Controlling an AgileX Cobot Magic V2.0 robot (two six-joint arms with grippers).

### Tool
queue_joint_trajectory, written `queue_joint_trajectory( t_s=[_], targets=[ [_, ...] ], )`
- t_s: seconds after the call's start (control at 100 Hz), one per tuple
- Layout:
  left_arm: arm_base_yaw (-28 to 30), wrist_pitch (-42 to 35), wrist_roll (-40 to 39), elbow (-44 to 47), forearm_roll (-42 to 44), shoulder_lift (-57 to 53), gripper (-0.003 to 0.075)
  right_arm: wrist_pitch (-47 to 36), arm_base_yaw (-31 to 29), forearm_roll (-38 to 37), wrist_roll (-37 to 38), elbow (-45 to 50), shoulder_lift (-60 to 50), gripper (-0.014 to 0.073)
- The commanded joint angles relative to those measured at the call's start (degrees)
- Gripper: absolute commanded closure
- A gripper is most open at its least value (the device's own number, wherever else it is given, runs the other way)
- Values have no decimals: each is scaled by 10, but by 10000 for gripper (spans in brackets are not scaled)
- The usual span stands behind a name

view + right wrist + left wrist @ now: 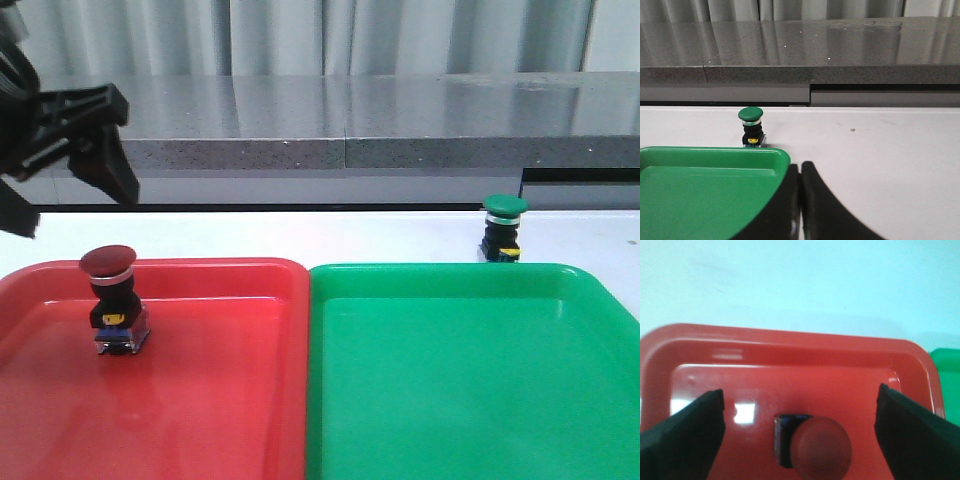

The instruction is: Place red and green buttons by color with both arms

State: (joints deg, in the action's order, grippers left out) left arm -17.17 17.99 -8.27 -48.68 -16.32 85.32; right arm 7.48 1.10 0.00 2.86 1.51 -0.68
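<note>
The red button [110,300] stands upright inside the red tray [230,400], near its far left. My left gripper [78,212] hangs open above it, clear of the cap. In the left wrist view the red button [820,447] lies between the wide-apart fingers [685,435], untouched. The green button [503,228] stands on the white table just behind the green tray [470,390], outside it. In the right wrist view my right gripper [800,167] is shut with nothing in it, by the corner of the green tray [705,190]. The green button [751,127] stands beyond it. The right arm does not show in the front view.
The two trays sit side by side and touching, and they fill the near part of the table. A grey stone ledge [380,120] runs along the back. White tabletop [880,150] lies to the right of the green tray.
</note>
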Motion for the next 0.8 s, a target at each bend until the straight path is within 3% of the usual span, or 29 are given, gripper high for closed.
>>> queue_joint_trajectory(
  t_s=[0.0,0.43,0.79],
  targets=[
    [25,-26,-5,-14,14,-53,132,-49,-4,-4,-2,-8,-11,703],
    [68,-21,-5,-1,125,-242,132,-49,-4,-4,-2,-8,-11,703],
    [68,-21,-5,101,157,-423,132,-49,-4,-4,-2,-8,-11,703]
  ],
)
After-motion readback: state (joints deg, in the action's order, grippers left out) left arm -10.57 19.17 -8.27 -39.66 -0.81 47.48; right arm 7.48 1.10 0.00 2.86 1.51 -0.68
